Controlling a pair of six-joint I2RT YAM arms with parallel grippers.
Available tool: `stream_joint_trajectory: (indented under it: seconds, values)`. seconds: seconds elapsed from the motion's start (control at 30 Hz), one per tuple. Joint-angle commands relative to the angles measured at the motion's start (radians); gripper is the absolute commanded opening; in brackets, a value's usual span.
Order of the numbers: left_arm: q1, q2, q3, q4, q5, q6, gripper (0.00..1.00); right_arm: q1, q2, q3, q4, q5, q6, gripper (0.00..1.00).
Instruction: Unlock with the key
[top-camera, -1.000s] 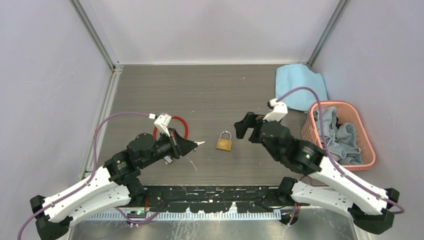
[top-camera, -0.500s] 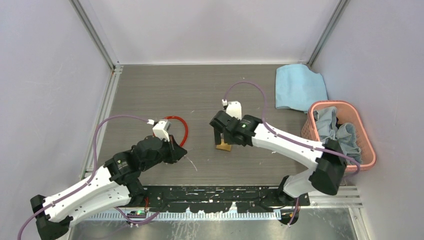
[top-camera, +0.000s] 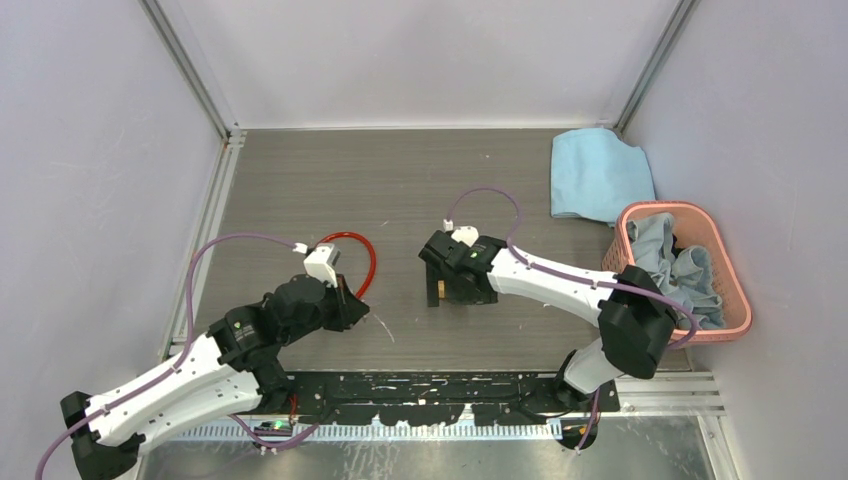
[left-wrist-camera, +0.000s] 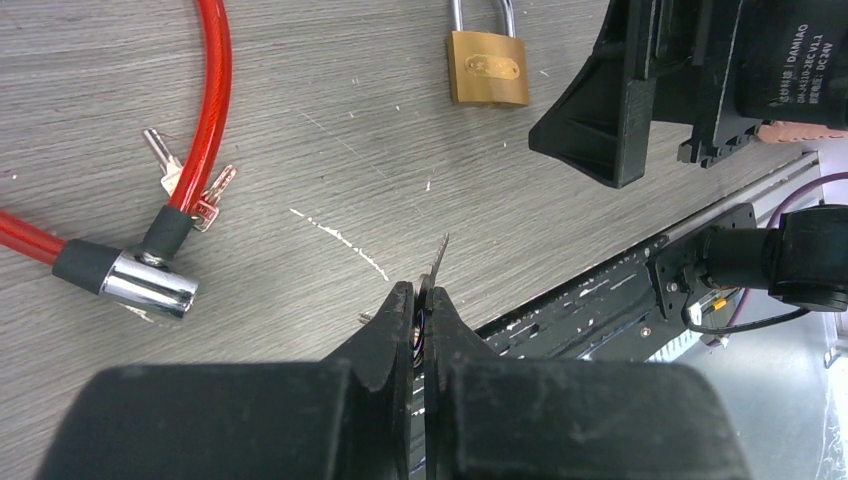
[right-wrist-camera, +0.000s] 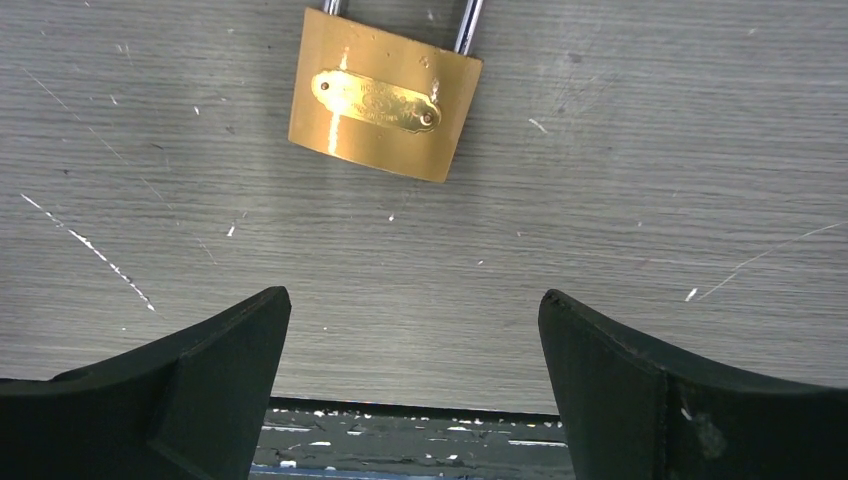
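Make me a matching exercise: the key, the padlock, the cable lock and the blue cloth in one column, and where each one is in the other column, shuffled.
1. the key
2. brass padlock
3. red cable lock
4. blue cloth

A. at the far right of the table, next to the pink basket
B. flat on the table, just beyond the open right gripper
C. pinched in the shut left gripper
D. curved on the table near the left gripper, metal end showing

Pairs: 1-C, 2-B, 3-D, 4-A
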Motion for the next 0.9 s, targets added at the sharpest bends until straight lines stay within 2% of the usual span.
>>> stream_joint_trajectory:
  seconds: [0.0,0.5,0.73,0.87]
  values:
    - [-0.002,-0.008,0.0,0.01,-0.025,0.006,0.0,-0.009,0.004,-0.015,0.055,-0.048,0.027,1.0]
    - [-0.001,0.026,-0.008,0.028,-0.019,0.003,0.0,-0.023,0.038,-0.05,0.121,-0.047,0.072,1.0]
    - [-0.002,0.034,-0.017,0.051,-0.01,0.0,0.0,-0.119,0.058,-0.071,0.198,-0.085,0.111,1.0]
    - [-0.002,0.036,-0.023,0.062,-0.008,0.0,0.0,-0.152,0.128,-0.022,0.206,-0.12,0.088,1.0]
